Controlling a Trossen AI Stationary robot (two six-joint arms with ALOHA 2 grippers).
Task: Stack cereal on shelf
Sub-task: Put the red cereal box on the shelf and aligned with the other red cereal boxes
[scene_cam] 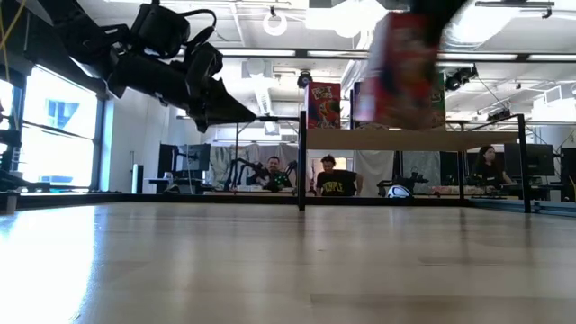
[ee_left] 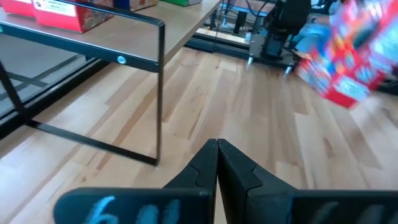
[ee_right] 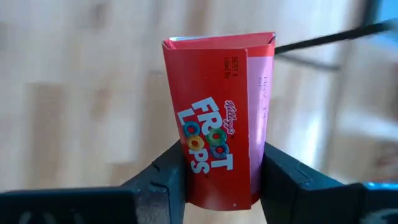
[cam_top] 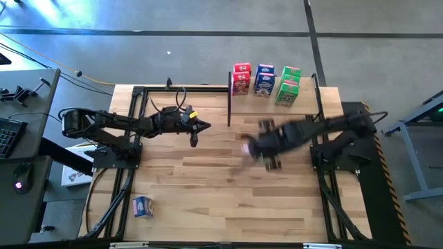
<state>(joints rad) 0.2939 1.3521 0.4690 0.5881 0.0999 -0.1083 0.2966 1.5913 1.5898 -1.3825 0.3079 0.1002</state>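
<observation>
Right gripper (ee_right: 217,171) pinches red cereal box (ee_right: 217,118) low at its base, airborne over counter (cam_top: 208,200); may pivot or clip shelf (cam_top: 304,93) posts; left gripper (ee_left: 217,168) pressed together, idle.

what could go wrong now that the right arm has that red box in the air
The right gripper pinches the red cereal box only at its lower end, and the box is blurred with motion, so it might swing or slip out. Boxes already crowd the shelf, so the carried one may knock them over. The left gripper waits shut near the shelf post; the arms could clash.
</observation>
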